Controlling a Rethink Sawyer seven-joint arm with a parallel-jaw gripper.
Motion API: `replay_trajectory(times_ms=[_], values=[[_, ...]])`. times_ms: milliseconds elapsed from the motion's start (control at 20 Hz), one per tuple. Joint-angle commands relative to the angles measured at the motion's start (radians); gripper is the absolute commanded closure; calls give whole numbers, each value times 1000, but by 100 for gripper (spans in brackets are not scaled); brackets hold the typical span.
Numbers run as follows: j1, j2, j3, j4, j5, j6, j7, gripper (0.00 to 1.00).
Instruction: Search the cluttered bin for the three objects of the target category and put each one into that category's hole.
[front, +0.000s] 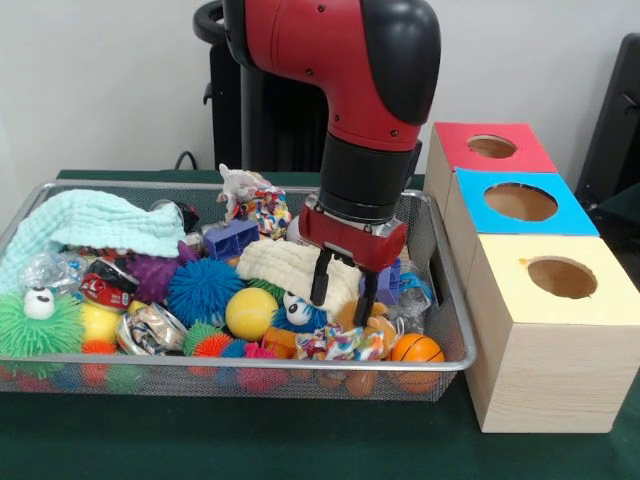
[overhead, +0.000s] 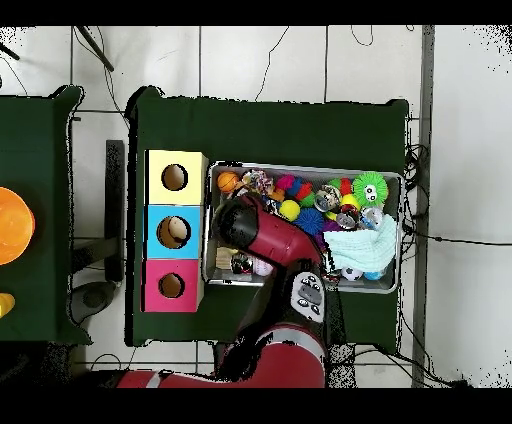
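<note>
The gripper (front: 343, 287) is hovering open and empty, cream cloth (front: 290, 268) just behind it, plush toy (front: 340, 343) below; it should descend straight, avoiding snagging cloth.

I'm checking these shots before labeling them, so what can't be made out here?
- Front view: the hand is open over the cream cloth; whatever lies under that cloth is hidden.
- Front view: items beneath the mint towel are covered.
- Overhead view: the red arm hides the hand and the bin's nearest part.
- Neither view shows everything inside the three holes.
</note>
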Motion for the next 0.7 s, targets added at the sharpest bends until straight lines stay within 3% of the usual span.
replay_trajectory(times_ms=[50,200,350,700], values=[[-46,-48,143,47,98,-109,316,0],[-98,-96,213,91,105,-162,343,0],[-112,-108,223,108,122,-182,358,0],[-87,-111,183,112,192,-183,387,0]])
